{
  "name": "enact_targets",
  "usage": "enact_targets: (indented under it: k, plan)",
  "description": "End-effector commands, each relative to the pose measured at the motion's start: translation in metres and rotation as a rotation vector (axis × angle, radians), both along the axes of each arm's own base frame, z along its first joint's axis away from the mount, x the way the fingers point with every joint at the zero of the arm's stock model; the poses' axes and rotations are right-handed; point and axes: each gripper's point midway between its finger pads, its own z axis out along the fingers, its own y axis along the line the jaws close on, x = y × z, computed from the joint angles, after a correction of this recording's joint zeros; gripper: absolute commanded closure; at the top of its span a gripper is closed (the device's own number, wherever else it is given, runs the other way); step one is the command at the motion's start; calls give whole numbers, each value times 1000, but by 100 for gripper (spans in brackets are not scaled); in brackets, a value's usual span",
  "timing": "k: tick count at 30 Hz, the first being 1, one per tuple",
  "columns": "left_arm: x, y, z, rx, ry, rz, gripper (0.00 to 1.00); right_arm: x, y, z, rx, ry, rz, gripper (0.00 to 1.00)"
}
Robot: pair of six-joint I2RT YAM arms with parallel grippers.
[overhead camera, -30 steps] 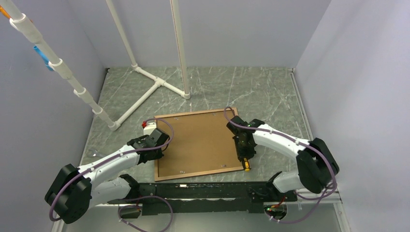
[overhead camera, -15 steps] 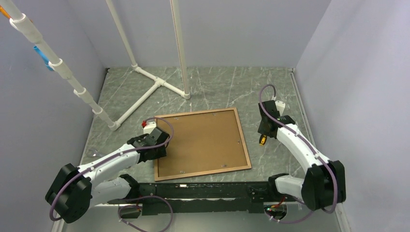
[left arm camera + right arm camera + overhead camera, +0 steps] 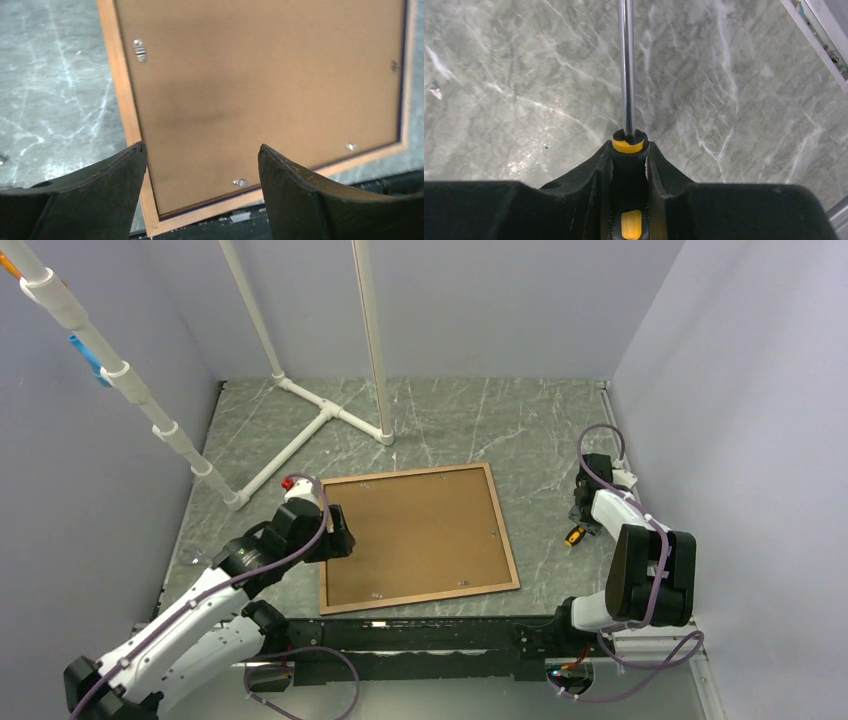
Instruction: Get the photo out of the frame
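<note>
frame (image 3: 503, 525): lies face down in the middle of the counter (image 3: 450, 420); same place as 1 s ago.
backing board (image 3: 415, 535): brown, sits inside the rim, facing up.
tabs (image 3: 140, 50): small metal pieces at the edge of the backing board; too small to tell if they are turned aside.
photo: not visible; prob. under the backing board, inside the frame.
L hand (image 3: 201, 152): released now, jaws wide apart. 1 s ago it was nearly clenched at the left rim. It has risen, hovers over the near-left part of the frame and grasps nothing.
R hand (image 3: 629, 155): clenched on the screwdriver (image 3: 626, 75), same grip as before. The arm went from the right rim to the far right of the counter, well apart from the frame.
meaning: I judge the tool work is finished & the L hand prepares to take the backing board. The photo is not out yet.
next: needs a grip at the edge of the backing board w/o dragging the frame.
</note>
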Motion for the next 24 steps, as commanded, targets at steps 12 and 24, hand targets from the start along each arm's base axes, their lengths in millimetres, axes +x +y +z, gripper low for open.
enact_targets:
  k: [12,24]
  plan:
    - [-33,-10,41,-162,-94,-165,15,8,-17,-6,12,-38,-58,93]
    - [-34,-28,45,-213,-84,-231,16,109,-33,18,-29,-59,146,100]
